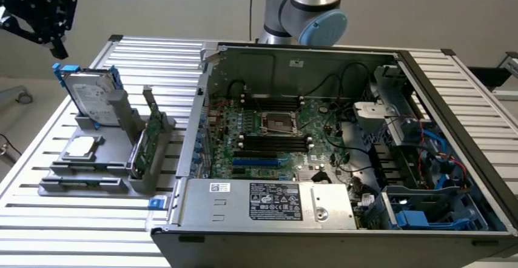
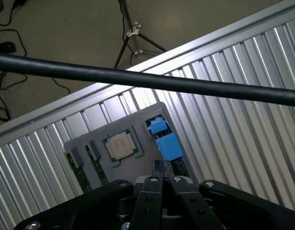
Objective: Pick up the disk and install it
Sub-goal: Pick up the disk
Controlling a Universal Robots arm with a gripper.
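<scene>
Nothing of the job is done yet. The disk (image 1: 89, 95) stands upright on its edge in a grey rack (image 1: 60, 183) on the desk (image 1: 48, 225), at the left of the exterior frame, well apart from the open computer case (image 1: 324, 134) in the middle. The pincer (image 1: 57, 46) hangs in the upper left corner, above the disk and clear of it, so both the pick-up and the fitting into the case are left.

The exterior view gives the whole layout, with rack, case and robot arm (image 1: 312, 7). The wrist view looks down past the pincer (image 2: 162, 167) and shows its fingers (image 2: 149, 191) clenched together with nothing between them. Beyond them are the disk's (image 2: 167, 146) blue rails, a square chip (image 2: 121, 146) beside it, and a black cable (image 2: 147, 82) crossing the frame.
</scene>
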